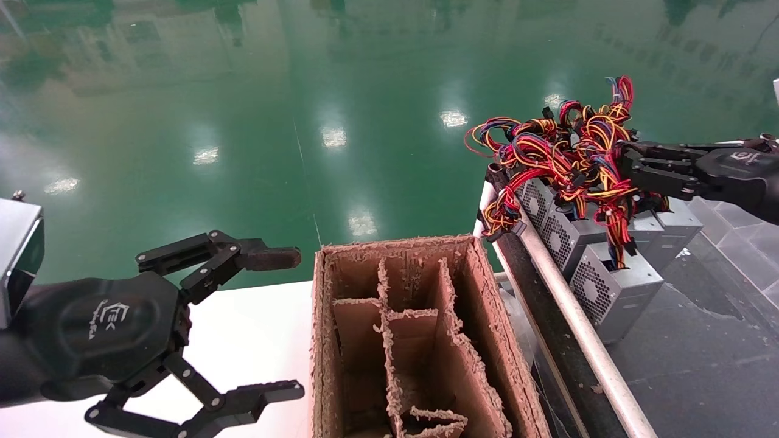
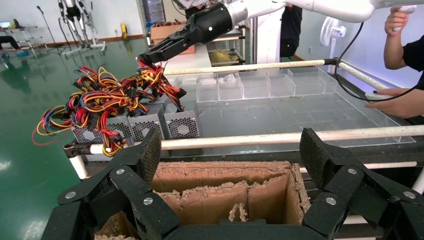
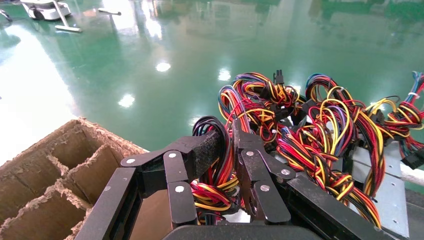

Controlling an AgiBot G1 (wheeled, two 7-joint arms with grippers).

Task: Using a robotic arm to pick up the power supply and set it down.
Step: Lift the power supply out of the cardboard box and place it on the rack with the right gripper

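Over the glossy green floor, at the head view's upper right, the right gripper (image 1: 630, 164) is pinching the red-and-yellow wire bundle (image 3: 220, 187) of a grey mesh-faced power supply (image 1: 614, 286); wires look floppy, box heavy. Left gripper (image 1: 292, 322) is gaping wide.

Head looks down; both wrist views share the carton (image 1: 420, 328)

Black linkage end effector (image 1: 268, 322), silver screws, white logo; glossy white arm (image 2: 320, 6).
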